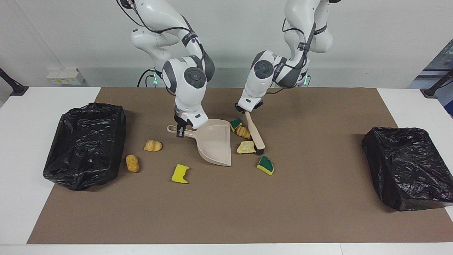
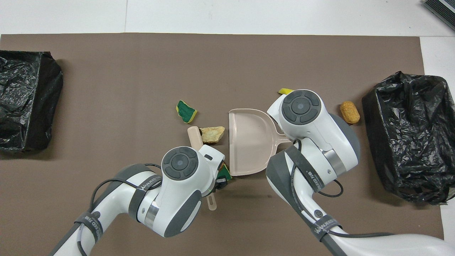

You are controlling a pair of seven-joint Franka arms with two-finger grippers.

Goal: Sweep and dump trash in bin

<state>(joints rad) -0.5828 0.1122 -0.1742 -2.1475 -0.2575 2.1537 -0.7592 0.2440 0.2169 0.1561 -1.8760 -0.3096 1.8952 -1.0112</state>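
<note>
Two black-lined bins (image 1: 85, 145) (image 1: 410, 166) sit at my mat's (image 1: 318, 212) ends, tools and trash between. My right gripper (image 1: 181, 131) is clamped on the beige dustpan (image 1: 215, 143); my left gripper (image 1: 246, 109) on the brush (image 1: 255, 132). Trash: three scraps (image 1: 243, 131) between brush and pan mouth, green-topped sponge (image 1: 265, 165) beside the bristles, three (image 1: 153, 145) toward the right arm's bin.
</note>
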